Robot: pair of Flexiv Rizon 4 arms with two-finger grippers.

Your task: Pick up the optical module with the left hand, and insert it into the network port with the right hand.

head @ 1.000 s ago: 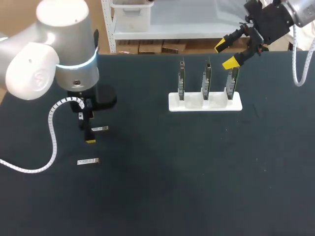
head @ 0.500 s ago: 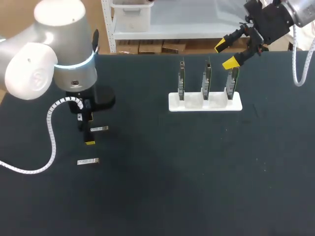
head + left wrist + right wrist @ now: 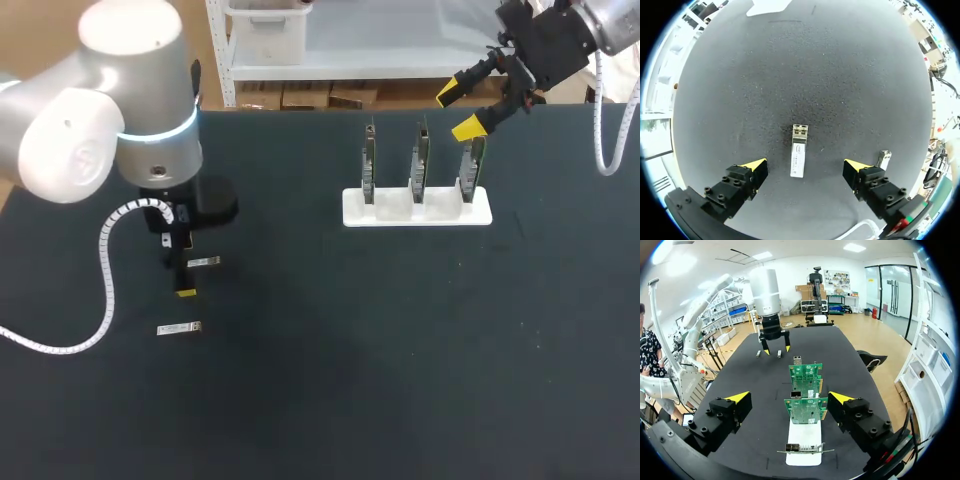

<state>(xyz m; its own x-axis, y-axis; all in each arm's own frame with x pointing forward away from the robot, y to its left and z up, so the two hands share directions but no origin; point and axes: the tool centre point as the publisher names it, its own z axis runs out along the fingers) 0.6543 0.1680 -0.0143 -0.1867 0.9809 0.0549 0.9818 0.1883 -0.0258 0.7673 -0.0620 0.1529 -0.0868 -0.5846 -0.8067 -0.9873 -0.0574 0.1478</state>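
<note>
The desk (image 3: pixel 400 350) is a matte black, finely grained sheet. On it, at the left, the optical module (image 3: pixel 798 157) (image 3: pixel 203 261) lies flat: a slim, silvery metal bar with a pale label. It sits between the wide-open fingers of the left tool (image 3: pixel 805 165) (image 3: pixel 183 275), touched by neither. A second module (image 3: pixel 884 159) lies just beyond one finger. At far right, the right tool (image 3: pixel 457 112) hangs open and empty above green circuit boards (image 3: pixel 805 410) upright in a white stand (image 3: pixel 417 207). The left arm's white housing has shifted slightly rightward; the modules and the right arm are unchanged.
</note>
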